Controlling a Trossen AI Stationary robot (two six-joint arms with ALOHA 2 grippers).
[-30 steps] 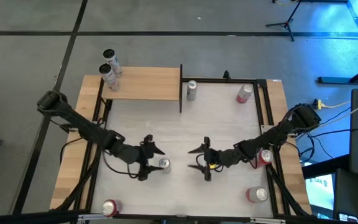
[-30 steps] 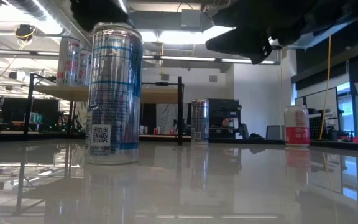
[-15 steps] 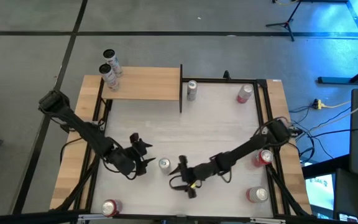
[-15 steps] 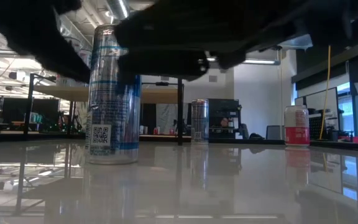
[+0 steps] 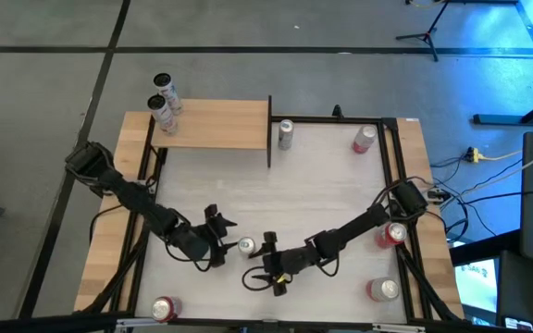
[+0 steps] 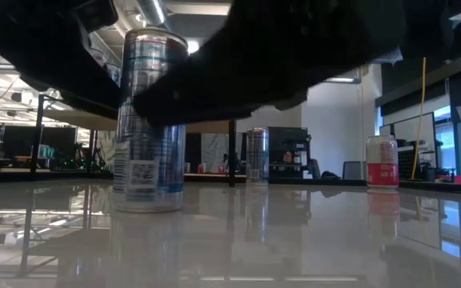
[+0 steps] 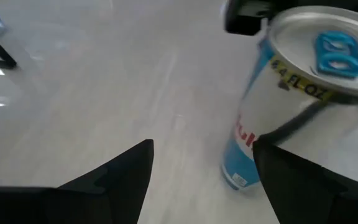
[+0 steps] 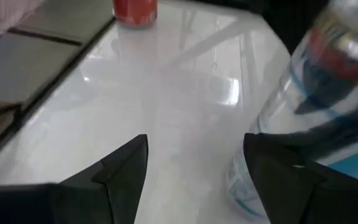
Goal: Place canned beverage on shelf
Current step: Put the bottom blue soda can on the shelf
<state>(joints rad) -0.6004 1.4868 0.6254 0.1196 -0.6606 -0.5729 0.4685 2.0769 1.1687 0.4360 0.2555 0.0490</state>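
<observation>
At the front middle of the table (image 5: 331, 176) your silver-and-blue can (image 5: 245, 245) stands upright, with a gripper on either side of it. Your left gripper (image 5: 218, 237) sits just beside the can, fingers spread wide and holding nothing; in its wrist view the can (image 7: 291, 93) lies off to one side of the gap, next to one finger (image 7: 303, 186). Your right gripper (image 5: 268, 263) is near the can's other side, fingers also wide apart and empty, and its wrist view likewise has the can (image 8: 309, 106) outside the gap. The shelf (image 5: 216, 124) is at the far left corner, well apart from this can, with two cans (image 5: 163, 102) at its left end.
</observation>
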